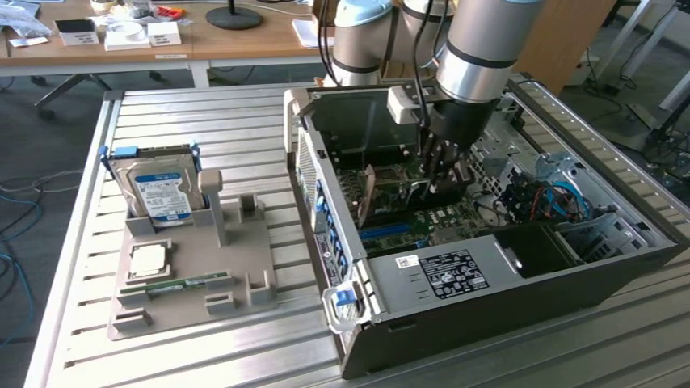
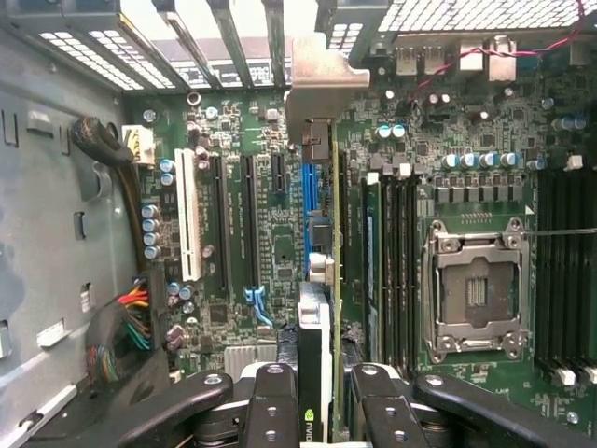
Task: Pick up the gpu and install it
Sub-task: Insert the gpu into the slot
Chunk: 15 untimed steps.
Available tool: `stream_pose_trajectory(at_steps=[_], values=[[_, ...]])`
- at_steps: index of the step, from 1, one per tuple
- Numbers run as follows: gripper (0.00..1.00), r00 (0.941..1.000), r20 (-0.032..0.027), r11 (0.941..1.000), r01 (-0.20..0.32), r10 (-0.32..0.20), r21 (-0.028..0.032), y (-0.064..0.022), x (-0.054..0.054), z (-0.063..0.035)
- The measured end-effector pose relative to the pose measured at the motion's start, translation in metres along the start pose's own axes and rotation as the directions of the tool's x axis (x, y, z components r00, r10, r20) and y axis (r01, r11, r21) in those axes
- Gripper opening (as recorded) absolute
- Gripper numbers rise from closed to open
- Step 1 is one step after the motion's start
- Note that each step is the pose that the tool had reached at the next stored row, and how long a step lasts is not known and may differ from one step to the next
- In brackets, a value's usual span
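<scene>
The gpu [image 2: 315, 322] stands on edge over the motherboard [image 2: 233, 233], inside the open computer case [image 1: 485, 275]. My gripper [image 2: 322, 392] is shut on it, one black finger on each face. Its metal bracket [image 2: 322, 84] reaches the rear slot openings. The card's lower edge runs along the blue slot [image 2: 308, 201]; I cannot tell whether it is seated. In the exterior view, my gripper [image 1: 440, 174] reaches down into the case, and the gpu [image 1: 380, 194] shows as an upright card beside it.
A grey holder [image 1: 183, 267] on the slatted table at the exterior view's left carries a silver hard drive [image 1: 161, 190], a processor [image 1: 148, 260] and a green memory stick [image 1: 183, 284]. Cable bundles [image 2: 131, 317] and the empty processor socket [image 2: 476, 289] flank the card.
</scene>
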<state>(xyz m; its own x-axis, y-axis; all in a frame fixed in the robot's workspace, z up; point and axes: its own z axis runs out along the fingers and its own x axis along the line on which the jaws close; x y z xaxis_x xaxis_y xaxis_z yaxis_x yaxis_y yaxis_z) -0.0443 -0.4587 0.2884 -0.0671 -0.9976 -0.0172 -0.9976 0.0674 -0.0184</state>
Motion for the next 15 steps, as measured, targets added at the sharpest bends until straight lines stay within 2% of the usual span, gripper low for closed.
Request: stream_pose_trajectory(at_steps=[8, 15], values=[[0.27, 1.0, 0.0001, 1.0, 0.0, 0.0, 0.0, 0.0044, 0.005, 0.0048], [0.27, 1.0, 0.0001, 1.0, 0.0, 0.0, 0.0, 0.012, 0.005, 0.0084]])
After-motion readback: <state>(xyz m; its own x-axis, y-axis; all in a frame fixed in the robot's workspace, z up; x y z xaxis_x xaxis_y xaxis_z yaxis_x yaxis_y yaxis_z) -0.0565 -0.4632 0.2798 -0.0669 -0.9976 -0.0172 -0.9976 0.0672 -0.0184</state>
